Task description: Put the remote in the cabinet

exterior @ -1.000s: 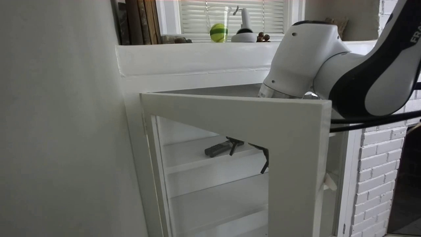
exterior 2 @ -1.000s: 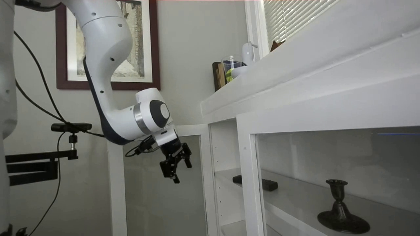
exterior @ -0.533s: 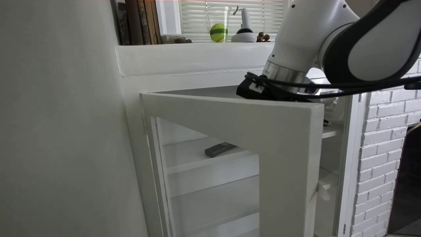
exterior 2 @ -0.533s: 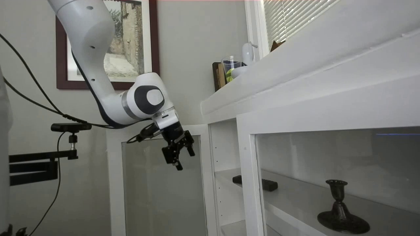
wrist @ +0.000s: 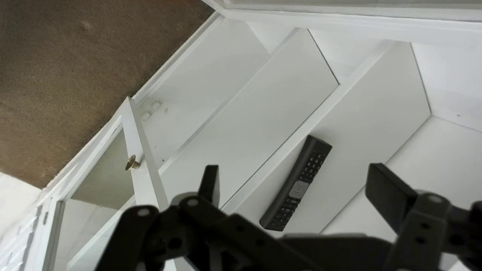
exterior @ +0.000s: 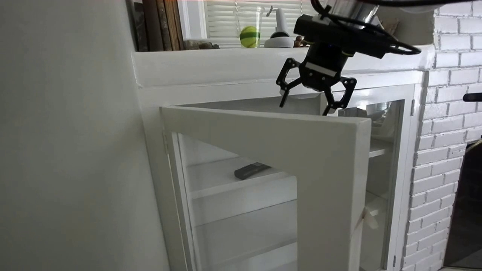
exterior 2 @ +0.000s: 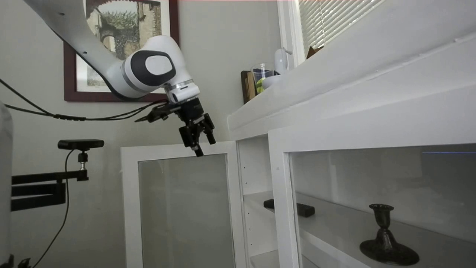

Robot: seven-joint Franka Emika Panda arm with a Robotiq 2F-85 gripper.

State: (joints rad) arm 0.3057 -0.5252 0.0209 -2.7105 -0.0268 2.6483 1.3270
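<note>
On an upper shelf inside the white cabinet (exterior: 335, 150) lies the dark grey remote (wrist: 297, 184), flat and slanted across the shelf. Through the pane of the swung-out door it shows as a small dark remote (exterior: 251, 170); in an exterior view a white upright hides the middle of the remote (exterior 2: 305, 210). My black gripper (exterior: 304, 108) is up at the height of the door's top edge, apart from the remote. The wrist view has the gripper (wrist: 293, 166) with its fingers wide apart and the remote beyond and below, not touched. Air alone is between the fingers of the gripper (exterior 2: 205, 147).
A dark candlestick (exterior 2: 386, 238) stands farther along the same shelf. The closed door carries a brass knob (wrist: 132, 162). Above the cabinet a ledge bears books (exterior: 162, 26) and a yellow-green ball (exterior: 250, 37) in a clear cup. A camera (exterior 2: 81, 144) sits on a black mount near the arm.
The arm has risen, lifting my open gripper from shelf height to the door's top. The door swung slightly in the first half second, then stayed. The remote has not moved.
</note>
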